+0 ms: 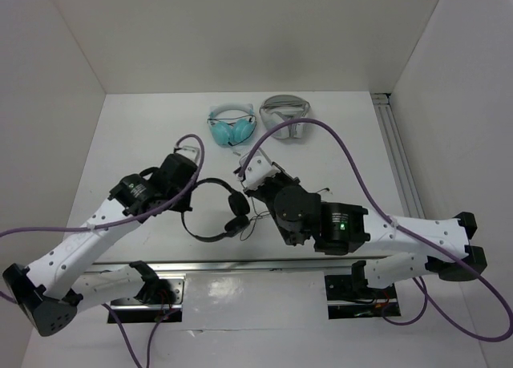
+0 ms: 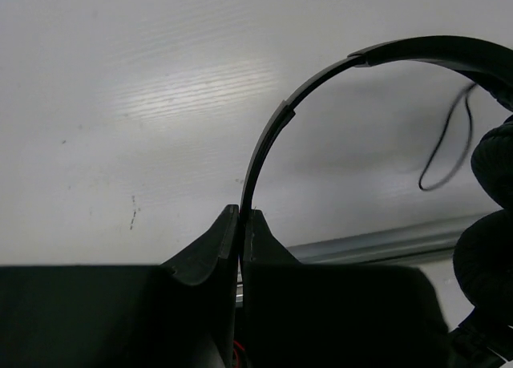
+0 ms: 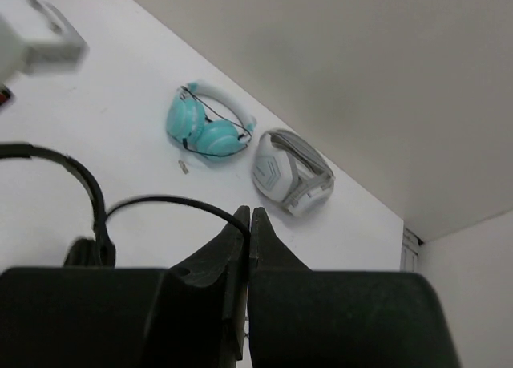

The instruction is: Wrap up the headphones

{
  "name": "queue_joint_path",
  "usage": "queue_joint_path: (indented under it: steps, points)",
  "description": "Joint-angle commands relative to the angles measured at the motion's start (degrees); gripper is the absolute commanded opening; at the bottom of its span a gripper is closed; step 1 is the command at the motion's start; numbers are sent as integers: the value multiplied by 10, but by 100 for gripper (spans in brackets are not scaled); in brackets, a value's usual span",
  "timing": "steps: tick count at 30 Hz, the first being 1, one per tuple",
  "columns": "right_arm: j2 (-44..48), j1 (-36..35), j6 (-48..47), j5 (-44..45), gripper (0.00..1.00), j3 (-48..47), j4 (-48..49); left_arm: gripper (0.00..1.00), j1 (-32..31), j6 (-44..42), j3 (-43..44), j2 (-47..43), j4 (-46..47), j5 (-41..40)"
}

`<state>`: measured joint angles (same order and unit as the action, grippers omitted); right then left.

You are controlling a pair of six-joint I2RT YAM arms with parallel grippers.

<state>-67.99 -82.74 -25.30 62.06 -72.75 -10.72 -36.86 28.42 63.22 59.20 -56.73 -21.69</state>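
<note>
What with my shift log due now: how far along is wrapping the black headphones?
Done: both grasps. The left gripper has its fingers shut on the headband of the headphones; the right gripper is shut on what looks like the cable. In hand: holding both, ready to wind. To do: all the winding; no turns show around the headband, and a slack loop shows beside the earpads.

left end effector (image 2: 241, 216): closed | right end effector (image 3: 249, 216): closed | both reaching inward
</note>
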Motion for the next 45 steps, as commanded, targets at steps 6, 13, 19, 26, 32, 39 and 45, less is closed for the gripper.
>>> queue_joint_path:
  steps: [6, 13, 19, 26, 32, 39, 45]
  points:
    - [-21, -3, -34, -123, 0, -46, -23, 0, -93, -73, 31, 45, 93, 112]
    - [-16, 33, 0, -132, 0, -13, -28, 0, -134, -97, 45, 27, 120, 140]
    - [11, 93, 32, -199, 0, 35, -22, 0, -158, -127, 31, -17, 165, 186]
    - [-11, 166, 50, -317, 0, 8, -82, 0, -172, -145, 31, -29, 170, 212]
    - [-28, 206, 62, -419, 0, -5, -115, 0, -172, -151, 37, -45, 175, 212]
    - [-75, 222, 62, -498, 0, -35, -170, 0, -172, -156, 37, -64, 181, 199]
    - [-95, 228, 62, -516, 0, -41, -181, 0, -172, -156, 50, -84, 175, 170]
